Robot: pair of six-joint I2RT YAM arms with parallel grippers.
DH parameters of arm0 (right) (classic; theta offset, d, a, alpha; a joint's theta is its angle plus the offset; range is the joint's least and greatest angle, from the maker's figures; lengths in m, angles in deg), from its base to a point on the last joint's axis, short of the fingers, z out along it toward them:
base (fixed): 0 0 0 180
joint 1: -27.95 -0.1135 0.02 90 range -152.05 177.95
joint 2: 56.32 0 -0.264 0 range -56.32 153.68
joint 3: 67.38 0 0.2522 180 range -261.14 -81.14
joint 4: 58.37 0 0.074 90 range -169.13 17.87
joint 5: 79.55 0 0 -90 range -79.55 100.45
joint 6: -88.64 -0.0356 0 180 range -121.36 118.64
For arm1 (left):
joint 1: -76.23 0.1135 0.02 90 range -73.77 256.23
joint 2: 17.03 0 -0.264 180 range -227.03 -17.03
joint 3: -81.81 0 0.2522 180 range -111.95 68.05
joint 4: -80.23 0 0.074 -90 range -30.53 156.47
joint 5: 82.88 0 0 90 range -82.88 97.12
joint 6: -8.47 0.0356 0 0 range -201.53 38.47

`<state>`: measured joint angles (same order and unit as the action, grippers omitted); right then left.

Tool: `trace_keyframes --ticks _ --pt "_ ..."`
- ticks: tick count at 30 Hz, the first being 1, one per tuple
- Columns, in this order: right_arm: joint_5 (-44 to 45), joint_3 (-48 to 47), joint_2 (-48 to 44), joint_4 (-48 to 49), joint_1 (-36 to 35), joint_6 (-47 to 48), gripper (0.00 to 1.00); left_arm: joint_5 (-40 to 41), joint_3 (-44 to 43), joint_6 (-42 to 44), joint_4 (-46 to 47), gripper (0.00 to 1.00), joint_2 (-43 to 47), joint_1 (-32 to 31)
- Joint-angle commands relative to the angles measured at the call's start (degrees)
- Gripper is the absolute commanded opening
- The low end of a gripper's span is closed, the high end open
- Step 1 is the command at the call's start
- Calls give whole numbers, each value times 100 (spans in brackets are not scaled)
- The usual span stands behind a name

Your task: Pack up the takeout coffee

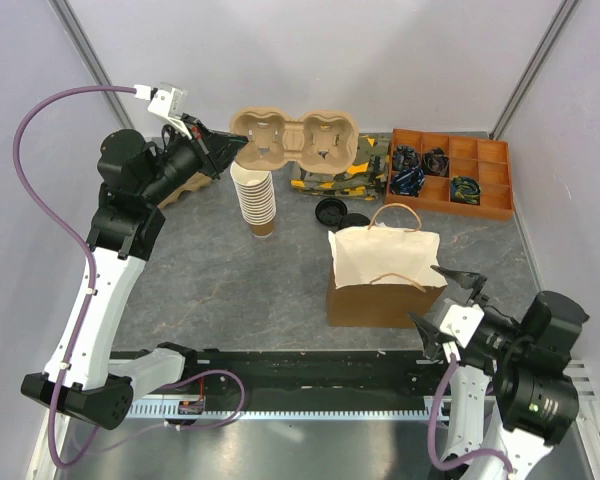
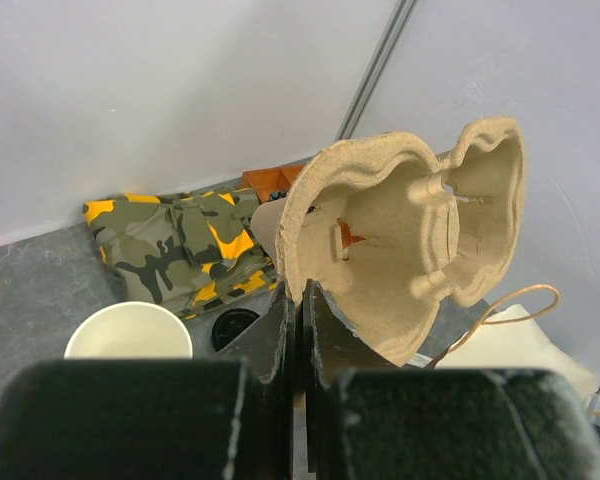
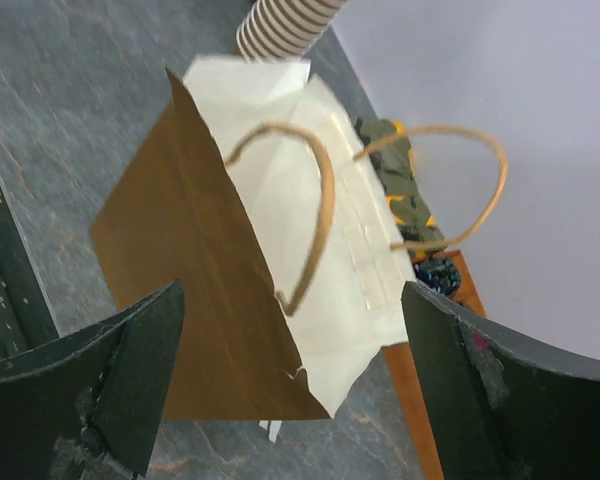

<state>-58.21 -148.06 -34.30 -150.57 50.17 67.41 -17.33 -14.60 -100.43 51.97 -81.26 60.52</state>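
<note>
Two fingers of the left gripper (image 1: 223, 150) pinched the left rim of the pulp cup carrier (image 1: 295, 138) at the far side. The right gripper (image 1: 432, 297) stood spread wide just right of the paper bag (image 1: 380, 295). Where the takeout coffee sat, I could not tell.

Bright, even light, soft shadows; the left gripper (image 2: 300, 305) blurs near the lens.

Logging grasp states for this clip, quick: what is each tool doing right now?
Left tool: closed, holding the cup carrier by its rim.
Right tool: open, empty, facing the bag.
</note>
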Motion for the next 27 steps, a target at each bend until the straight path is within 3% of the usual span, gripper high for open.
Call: trace_keyframes --ticks 1,3,5,6,7,8,9,10,11,12,13,14,16,21,23,27 --pt "-762 -936 197 -524 -42 -1216 98 -130 -67 255 18 2 68 50" --pt "-982 -1348 267 -498 -25 -1707 98 -165 -49 263 0 2 77 67" --pt "-1253 -1543 364 297 10 -2704 98 -192 -40 281 0 2 103 67" --pt "-1350 -1413 364 1094 45 -4773 98 -183 -14 272 0 2 121 76" --pt "-1430 -1194 347 3530 107 -6386 98 -209 3 281 0 2 138 76" --pt "-1143 -949 355 4877 186 -7795 98 -218 12 272 0 2 147 94" --pt "-871 -328 416 6204 186 -10550 98 -236 47 272 0 2 156 85" --pt "-781 -61 756 8654 178 -11578 98 -253 56 264 0 2 173 94" --pt "-754 2 1082 8957 204 -12014 98 -254 65 246 0 2 182 94" --pt "-484 -458 1468 8394 230 -11854 98 -254 91 220 9 2 174 103" --pt "-299 -819 2307 6474 222 -10869 98 -262 100 194 35 2 174 94" --pt "-192 -1136 2716 5907 222 -10502 98 -288 109 167 35 2 174 103" --pt "185 -1657 3585 5681 222 -10533 98 -315 109 149 61 2 191 120" --pt "1144 -2228 4572 6113 143 -10420 98 -368 135 88 97 2 209 164" --pt "1722 -2718 5240 5588 -67 -9704 98 -394 153 62 97 2 218 164" --pt "3102 -3871 6443 3210 -1173 -7680 98 -403 197 105 88 2 235 182"
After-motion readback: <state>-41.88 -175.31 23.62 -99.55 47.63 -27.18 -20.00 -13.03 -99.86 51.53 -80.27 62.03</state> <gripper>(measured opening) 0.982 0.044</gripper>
